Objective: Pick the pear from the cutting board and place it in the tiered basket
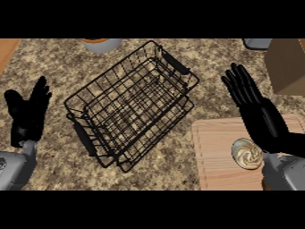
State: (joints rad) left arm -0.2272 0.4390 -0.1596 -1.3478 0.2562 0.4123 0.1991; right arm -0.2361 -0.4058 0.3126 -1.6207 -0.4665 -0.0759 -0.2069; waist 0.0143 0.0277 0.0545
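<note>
Two open robot hands, left robot hand (28, 114), right robot hand (260, 114), flanking tiered basket (131, 105), pear (247, 153) on cutting board (214, 152)

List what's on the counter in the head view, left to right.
Left robot hand → tiered basket → cutting board → pear → right robot hand → cardboard box.
</note>
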